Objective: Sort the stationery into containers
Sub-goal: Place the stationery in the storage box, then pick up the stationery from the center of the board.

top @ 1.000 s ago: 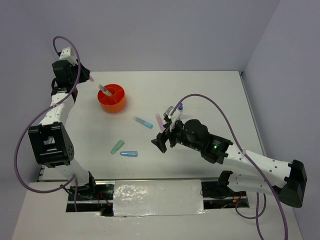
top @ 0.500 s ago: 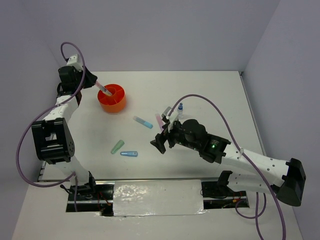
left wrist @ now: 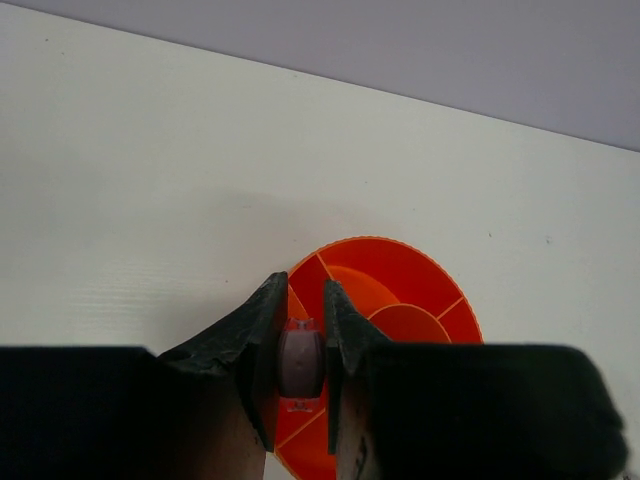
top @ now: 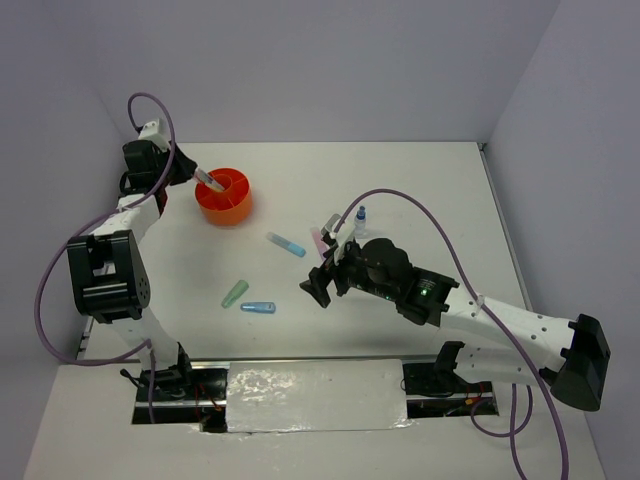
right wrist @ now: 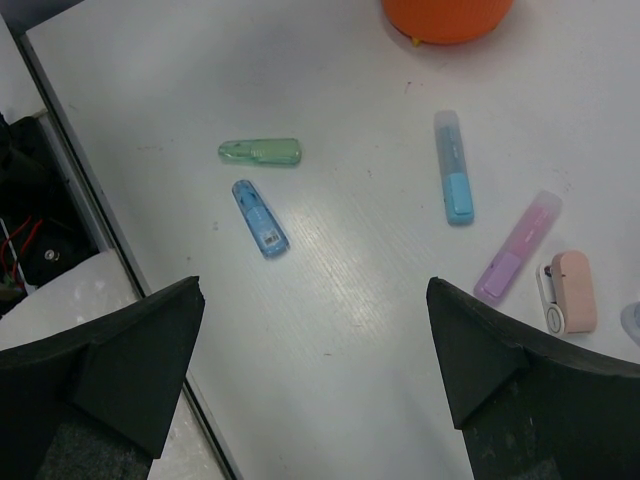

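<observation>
Left claw is clamped on a pale purple marker at the orange organizer.
The marker is tilted, and its lower end is inside the organizer's rim. The right claw has its fingers wide apart and holds nothing. Below it, a green piece, a blue piece, a light blue marker, a pink marker and a pink eraser lie on the tabletop.

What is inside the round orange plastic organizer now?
The left gripper holds a pale marker-like piece in a compartment of the organizer; the other compartments showing look empty. Its fingers hide the floor beneath.
</observation>
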